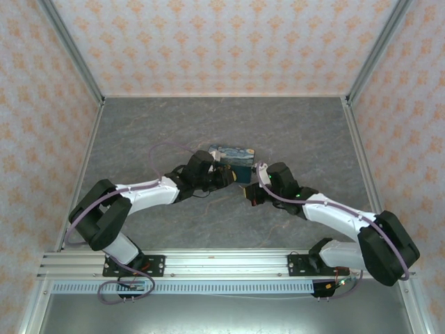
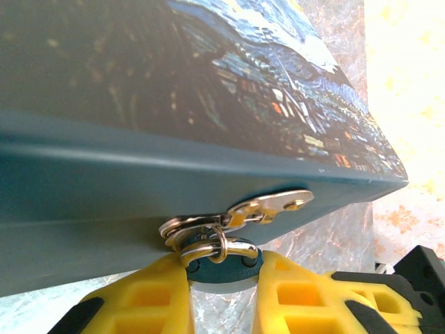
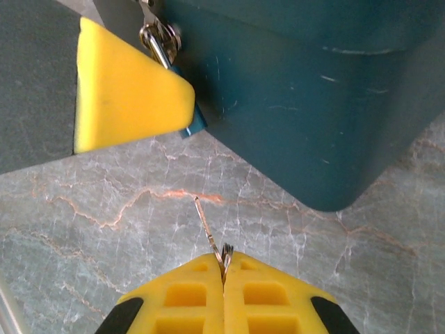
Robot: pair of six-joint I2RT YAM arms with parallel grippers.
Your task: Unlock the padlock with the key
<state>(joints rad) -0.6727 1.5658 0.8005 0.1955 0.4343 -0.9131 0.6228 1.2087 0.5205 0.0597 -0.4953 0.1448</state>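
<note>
- While the left gripper (image 2: 224, 296) clamps the padlock (image 2: 224, 270), hanging from the box (image 2: 174, 90) hasp (image 2: 271, 205) at the table's (image 1: 139, 139) middle, steadying looks done.
- Pinched shut, the right gripper (image 3: 224, 273) holds the key (image 3: 207, 226), its tip short of the padlock.
- Remaining: insertion, turning.

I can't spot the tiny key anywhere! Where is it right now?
In the right wrist view, the key sticks out of the shut right claw, over the table, short of the padlock on the blue box.
</note>
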